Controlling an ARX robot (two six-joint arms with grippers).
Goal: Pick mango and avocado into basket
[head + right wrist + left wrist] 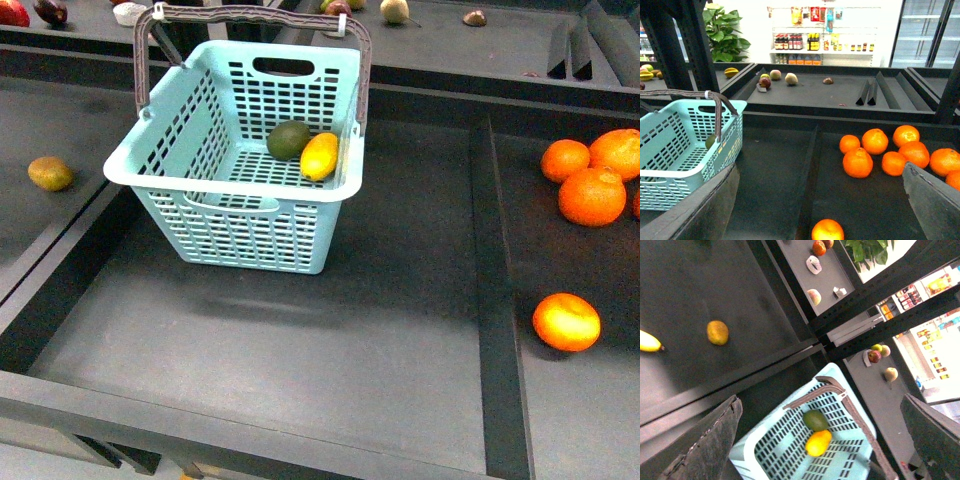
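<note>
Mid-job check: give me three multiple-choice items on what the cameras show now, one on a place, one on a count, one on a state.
1. Where is the mango?
A. inside the basket, beside the avocado
B. among the oranges
C. on the left shelf

2. How many fruits lie in the basket?
A. one
B. two
C. four

3. How is the left claw?
A. shut on the mango
B. shut on a basket handle
C. open, holding nothing

Answers: 1 A, the front view shows both on the basket floor. 2 B, only mango and avocado are inside. 3 C, the left wrist view shows its fingers spread wide above the basket.
</note>
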